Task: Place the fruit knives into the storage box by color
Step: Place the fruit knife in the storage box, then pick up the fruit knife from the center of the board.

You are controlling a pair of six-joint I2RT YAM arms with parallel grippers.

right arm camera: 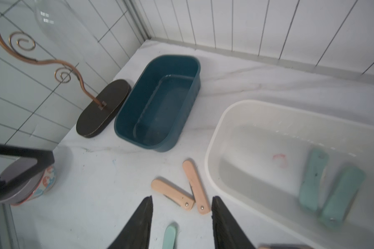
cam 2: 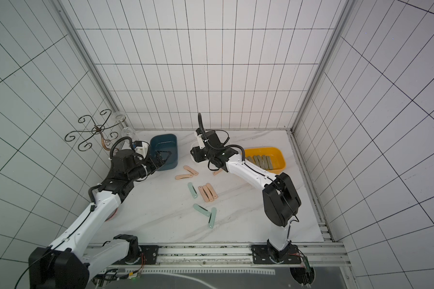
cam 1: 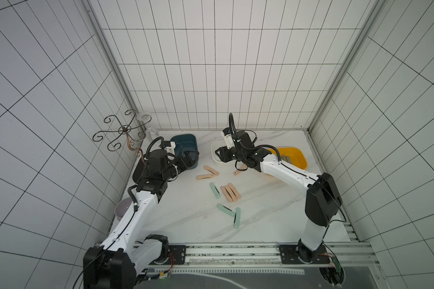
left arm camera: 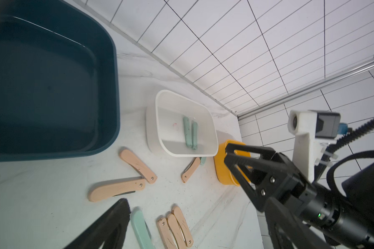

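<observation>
On the marble tabletop [cam 1: 181, 225], between the two arms, we find the loose fruit knives [cam 1: 229, 192] lying flat. Three peach-pink ones touch side by side in the middle. A peach-pink pair [cam 1: 208, 174] meets at the rivet ends near the blue box [cam 2: 173, 140], and a single peach-pink knife [cam 1: 239, 170] lies just beside the white box [left arm camera: 151, 122]. A mint-green trio [cam 1: 225, 209] lies around the middle three and nearer the robot, two of them close together at an angle. Inside the white box we count a mint-green pair [left arm camera: 190, 134] side by side, and the yellow box [cam 2: 281, 157] holds a row of olive-grey knives [cam 2: 258, 161].

The right gripper [right arm camera: 181, 197] hangs above the table just beside the white box, its jaws partly apart with nothing between them. In the right wrist view its fingers frame the rivet ends of the peach-pink pair. The left gripper [cam 2: 164, 157] hovers over the near end of the blue box, jaws spread wide, and we see nothing held in them. A scrolled metal stand [cam 1: 122, 130] sits in the far corner behind that arm
</observation>
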